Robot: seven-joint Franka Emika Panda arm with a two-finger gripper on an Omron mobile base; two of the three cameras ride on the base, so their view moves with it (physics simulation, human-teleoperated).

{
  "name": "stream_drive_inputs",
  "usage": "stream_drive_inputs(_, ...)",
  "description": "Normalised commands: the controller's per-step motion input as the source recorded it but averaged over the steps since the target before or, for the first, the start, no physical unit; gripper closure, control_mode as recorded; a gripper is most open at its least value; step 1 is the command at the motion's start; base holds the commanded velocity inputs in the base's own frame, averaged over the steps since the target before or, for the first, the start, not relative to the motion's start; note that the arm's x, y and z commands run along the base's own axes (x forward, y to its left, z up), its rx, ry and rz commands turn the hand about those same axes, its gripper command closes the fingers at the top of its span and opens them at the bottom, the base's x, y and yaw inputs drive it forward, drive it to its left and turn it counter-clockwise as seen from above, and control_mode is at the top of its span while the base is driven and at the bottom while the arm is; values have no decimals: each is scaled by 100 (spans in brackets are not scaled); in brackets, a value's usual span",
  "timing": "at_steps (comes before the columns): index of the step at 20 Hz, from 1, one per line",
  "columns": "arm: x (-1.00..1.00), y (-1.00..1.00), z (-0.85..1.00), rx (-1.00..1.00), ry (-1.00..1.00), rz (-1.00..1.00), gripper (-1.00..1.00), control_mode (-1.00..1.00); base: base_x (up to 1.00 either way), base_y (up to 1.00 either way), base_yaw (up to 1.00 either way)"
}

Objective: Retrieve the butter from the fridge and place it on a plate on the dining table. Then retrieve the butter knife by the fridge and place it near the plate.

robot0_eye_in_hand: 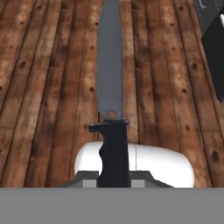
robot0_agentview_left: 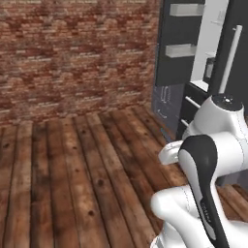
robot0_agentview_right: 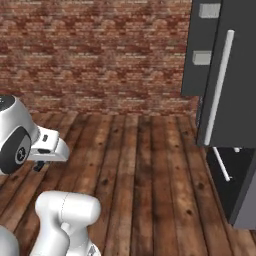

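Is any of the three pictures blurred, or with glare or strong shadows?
Left base view: soft, the fridge edges slightly blurred, even light, no glare. Right base view: same flat light, faint shadows on the floor. Hand view: the butter knife held in the gripper looks long, stretched by closeness; no glare on its blade.

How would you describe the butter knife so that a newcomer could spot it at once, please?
Over the wooden plank floor, beside the dark fridge, the gripper is shut on the butter knife. It has a black handle and a long grey blade pointing away from the hand.

White rounded arm [robot0_agentview_left: 213, 145], glossy black joint covers.
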Motion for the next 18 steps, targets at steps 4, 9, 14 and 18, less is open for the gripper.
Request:
stream_drive_inputs(4,0,0,0,0,0,0,100,100,76,74,8)
stream_drive_inputs(9,0,0,0,0,0,0,100,100,99,54,8)
stream_drive_inputs(14,0,0,0,0,0,0,100,100,100,37,10)
stream_drive_inputs(18,0,0,0,0,0,0,100,100,100,51,15)
